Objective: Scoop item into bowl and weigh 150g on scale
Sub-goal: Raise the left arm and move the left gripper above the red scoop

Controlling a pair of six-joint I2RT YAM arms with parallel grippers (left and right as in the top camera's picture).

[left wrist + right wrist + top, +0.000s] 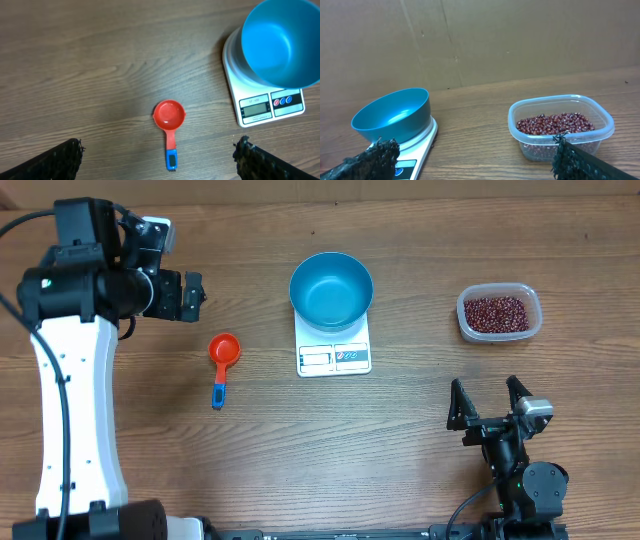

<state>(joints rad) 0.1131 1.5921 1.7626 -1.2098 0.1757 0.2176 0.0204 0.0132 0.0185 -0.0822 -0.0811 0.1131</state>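
The left gripper (198, 295), wide open and empty, hung just upper-left of the red scoop (221, 368), whose handle pointed down-frame.

Red measuring scoop (170, 131), blue tip on handle, lies flat on wooden table (300, 450), cup facing up. Clear rounded-rectangle plastic tub (535, 315), open-topped, sits at table's right side, well apart from scoop. Brown cardboard wall (470, 40) stands behind table.

Empty blue bowl (331, 290) upright on white scale (334, 358), dark red-brown beans (496, 313) heaped in clear tub (499, 287), well apart
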